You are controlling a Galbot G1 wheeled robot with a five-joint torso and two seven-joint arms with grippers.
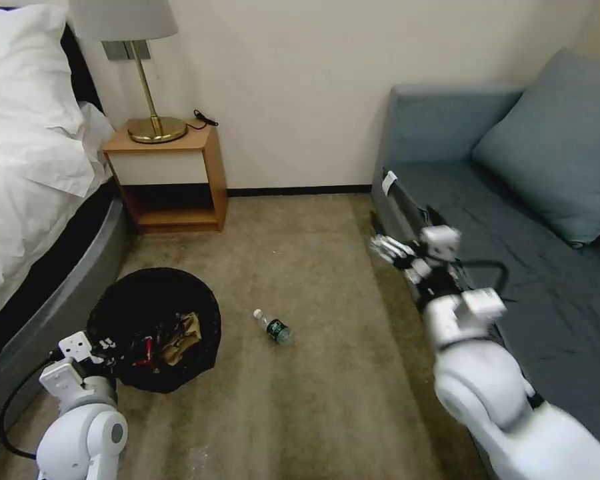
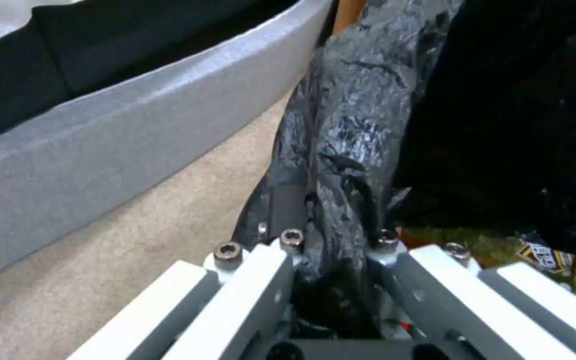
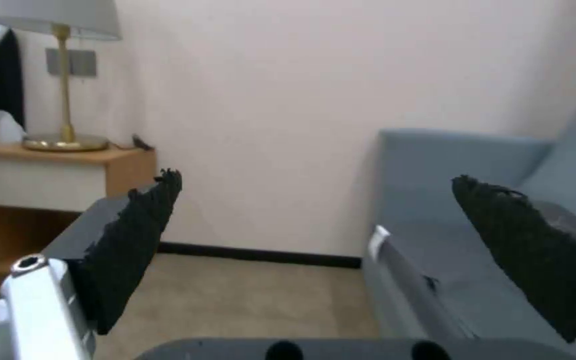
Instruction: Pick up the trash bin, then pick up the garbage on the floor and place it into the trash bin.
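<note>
The trash bin (image 1: 155, 293), round and black with a glossy bag liner, hangs tilted toward me above the carpet beside the bed. My left gripper (image 1: 109, 347) is shut on its near rim; in the left wrist view the fingers (image 2: 287, 205) pinch the crumpled liner and rim (image 2: 348, 130). Inside lie a brown paper bag (image 1: 184, 335), a red-and-white wrapper (image 1: 144, 351) and a gold-brown wrapper (image 2: 555, 257). One piece of garbage, a small clear bottle (image 1: 273, 328) with a green label, lies on the floor right of the bin. My right gripper (image 1: 388, 247) hangs open and empty (image 3: 328, 240) by the sofa's front corner.
The bed (image 1: 27, 173) with its grey frame (image 2: 101, 140) runs along the left, close to the bin. A wooden nightstand (image 1: 170, 177) with a brass lamp (image 1: 147, 73) stands at the wall. A blue-grey sofa (image 1: 513, 200) is on the right. Carpet lies open in between.
</note>
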